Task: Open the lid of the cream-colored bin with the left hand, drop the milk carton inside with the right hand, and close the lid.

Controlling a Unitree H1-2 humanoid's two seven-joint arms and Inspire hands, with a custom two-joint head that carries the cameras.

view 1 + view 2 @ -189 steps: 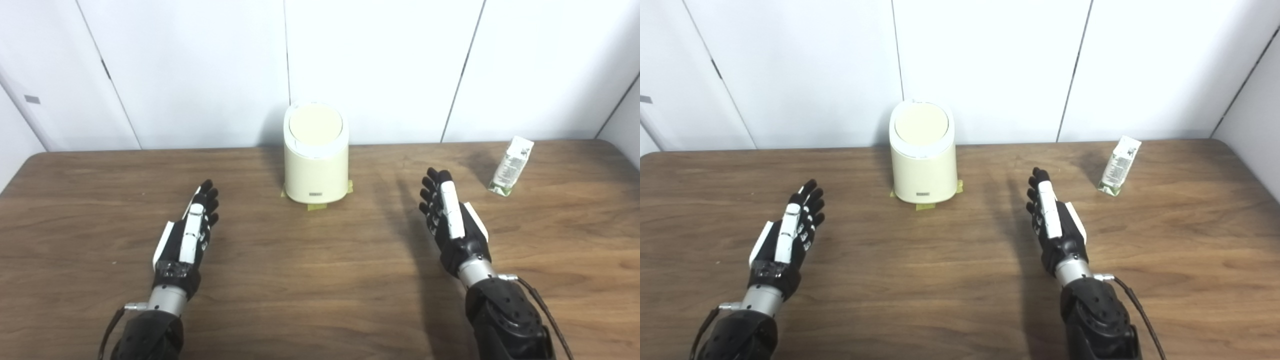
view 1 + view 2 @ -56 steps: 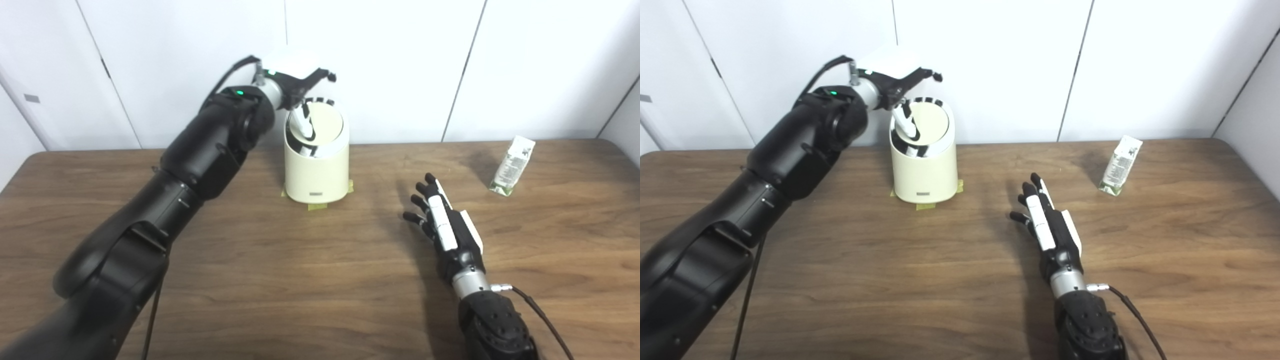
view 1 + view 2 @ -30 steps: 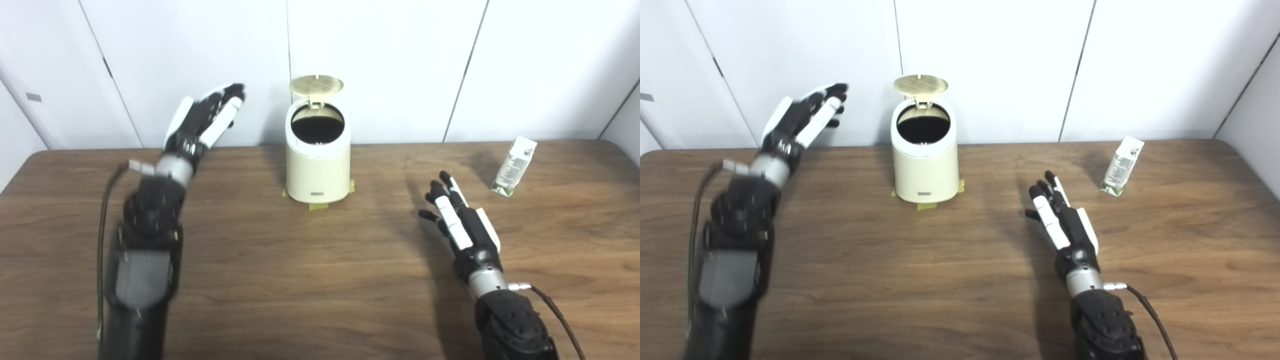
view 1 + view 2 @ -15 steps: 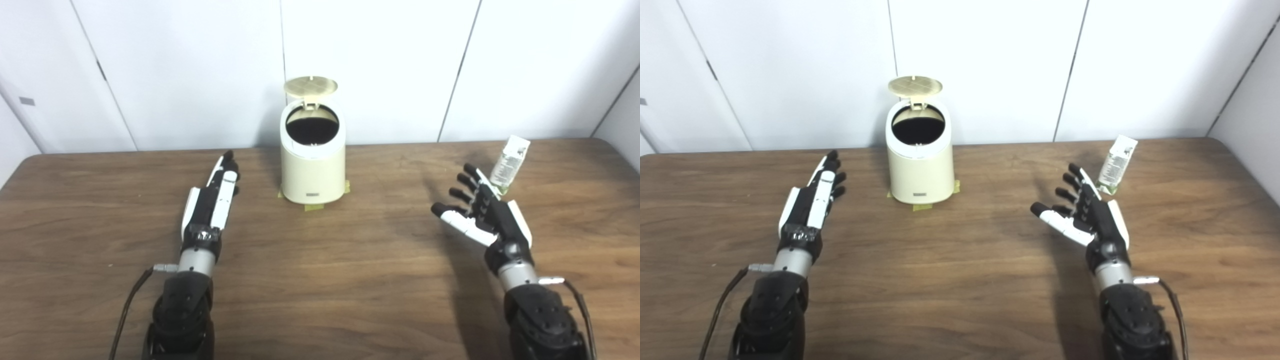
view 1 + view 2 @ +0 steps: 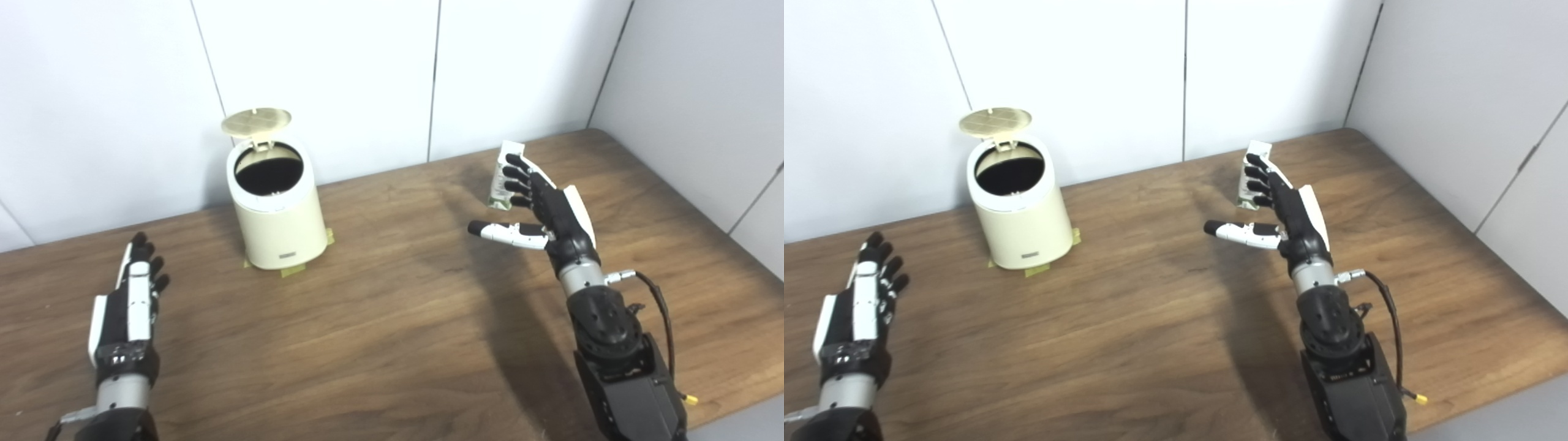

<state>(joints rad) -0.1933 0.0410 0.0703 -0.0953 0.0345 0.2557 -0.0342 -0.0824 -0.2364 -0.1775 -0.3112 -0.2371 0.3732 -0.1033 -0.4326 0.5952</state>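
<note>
Right robot hand [image 5: 542, 205], fingers spread wide and empty, reaches the upright milk carton [image 5: 504, 174] just beyond its fingertips; bin [image 5: 275, 208] lid stands open.

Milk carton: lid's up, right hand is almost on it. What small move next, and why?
Probably ease the right hand forward and close it round the milk carton: its fingers are spread in front of the carton, thumb apart, nothing held, and the cream-colored bin already stands open.

You get bright, even overhead light, soft shadows stretching across the brown wooden table [image 5: 380, 318] beneath the right arm, and slightly soft focus overall.
</note>
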